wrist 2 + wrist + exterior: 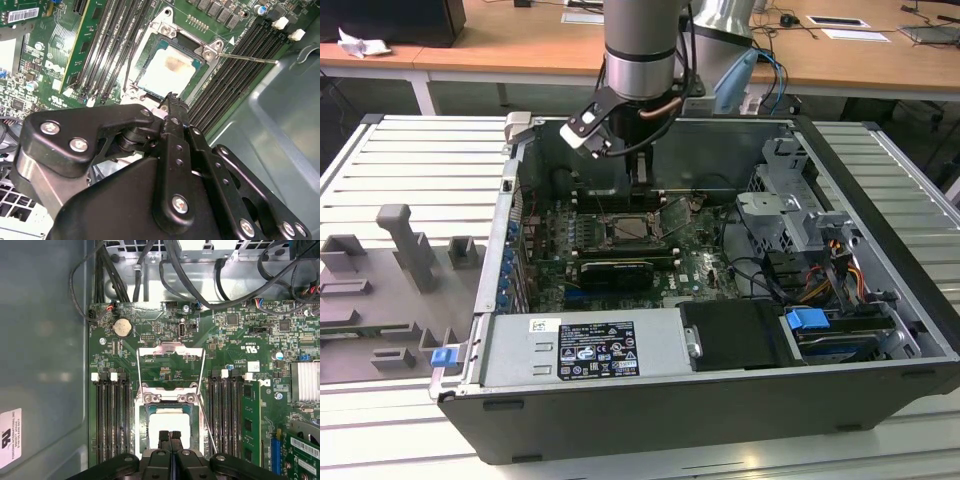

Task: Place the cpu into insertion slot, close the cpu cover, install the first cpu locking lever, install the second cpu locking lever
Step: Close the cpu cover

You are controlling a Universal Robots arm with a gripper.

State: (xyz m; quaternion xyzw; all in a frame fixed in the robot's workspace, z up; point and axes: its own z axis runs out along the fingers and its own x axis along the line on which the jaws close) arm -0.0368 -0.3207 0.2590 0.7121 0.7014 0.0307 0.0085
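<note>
pincer [638, 188]: narrow, fingers [164, 439] pressed together, nothing seen between them
pincer position: hangs from the arm inside the open computer case [720, 425], tip just above one edge of the cpu [167, 70] in both wrist views
cpu state: lies flat in the insertion slot [207, 52], pale metal top up, a brownish smudge near its middle in the second wrist view
insertion slot place: on the green board, between two banks of long black memory slots [112, 420]; in the exterior view near the middle of the case, under the arm
cpu cover [170, 346]: tilted up and open, off the cpu, hinged at the slot edge away from the pincer; green board seen through its window in the first wrist view
locking lever [250, 59]: thin wire bar, angled out from a slot corner across the memory slots
cables [200, 285]: dark bundles along the case wall beyond the board
counter [400, 170]: ribbed pale surface under the case; grey fixtures [405, 240] on it at the exterior view's left
</note>
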